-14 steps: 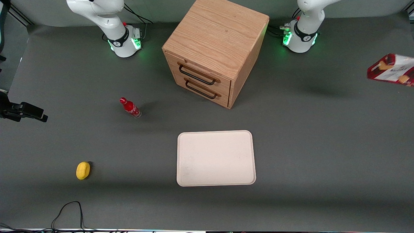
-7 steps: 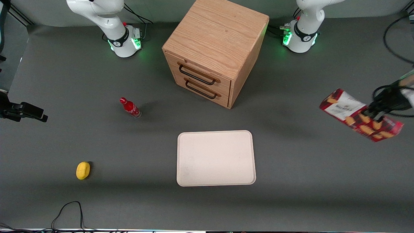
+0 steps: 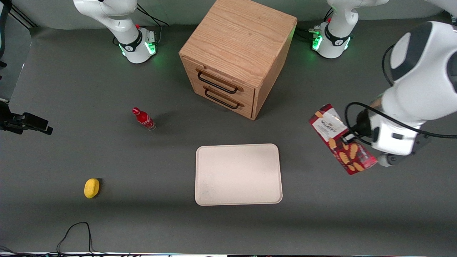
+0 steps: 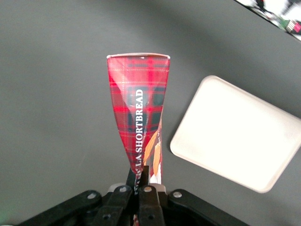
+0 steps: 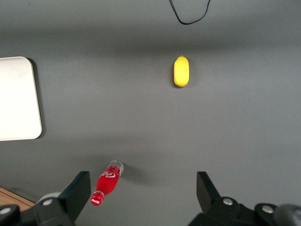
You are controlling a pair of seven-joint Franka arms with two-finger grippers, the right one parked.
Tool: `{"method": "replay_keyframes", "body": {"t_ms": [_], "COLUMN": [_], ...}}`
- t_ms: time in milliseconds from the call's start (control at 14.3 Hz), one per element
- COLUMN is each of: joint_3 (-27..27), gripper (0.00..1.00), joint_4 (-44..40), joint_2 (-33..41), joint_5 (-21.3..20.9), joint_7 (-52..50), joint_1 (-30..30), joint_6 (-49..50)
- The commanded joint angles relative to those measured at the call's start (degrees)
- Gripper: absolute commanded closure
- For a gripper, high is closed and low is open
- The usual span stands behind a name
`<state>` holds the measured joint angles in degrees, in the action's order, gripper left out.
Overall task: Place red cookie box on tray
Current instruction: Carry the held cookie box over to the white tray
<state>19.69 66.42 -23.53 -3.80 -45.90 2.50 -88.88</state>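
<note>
Gripper (image 3: 348,137) aloft near tray (image 3: 238,174), jaws clenched on red cookie box (image 3: 341,139) mid-length. Light, thin-walled carton: crushable, apt to pivot; keep central grasp.

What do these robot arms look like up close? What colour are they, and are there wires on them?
Glossy white rounded shells with dark grey joint bands. The left arm trails a black cable looped near its wrist. Its gripper has slim black fingers on a black bar. Both bases glow green.
</note>
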Motion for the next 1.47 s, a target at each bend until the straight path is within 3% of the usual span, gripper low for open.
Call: {"method": "replay_keyframes", "body": {"t_ms": [0, 350, 491, 701, 1192, 1402], "joint_3": [-0.4, -0.4, -0.4, -0.6, -0.8, -2.6], "gripper": [1.00, 1.00, 1.00, 1.00, 1.00, 1.00], "joint_4": [-6.1, -7.2, -7.2, -7.0, -6.2, -2.1], "joint_2": [-3.3, -6.2, -6.9, -7.8, -18.1, -20.6], "joint_5": [-1.3, -3.5, -5.5, -5.6, -5.5, -5.9], "joint_7": [3.5, 4.0, 8.9, 16.7, 13.2, 13.4], "joint_1": [4.4, 12.3, 14.5, 14.8, 14.3, 14.4], "joint_6": [2.0, 0.1, -1.7, -1.9, -10.7, -16.9]}}
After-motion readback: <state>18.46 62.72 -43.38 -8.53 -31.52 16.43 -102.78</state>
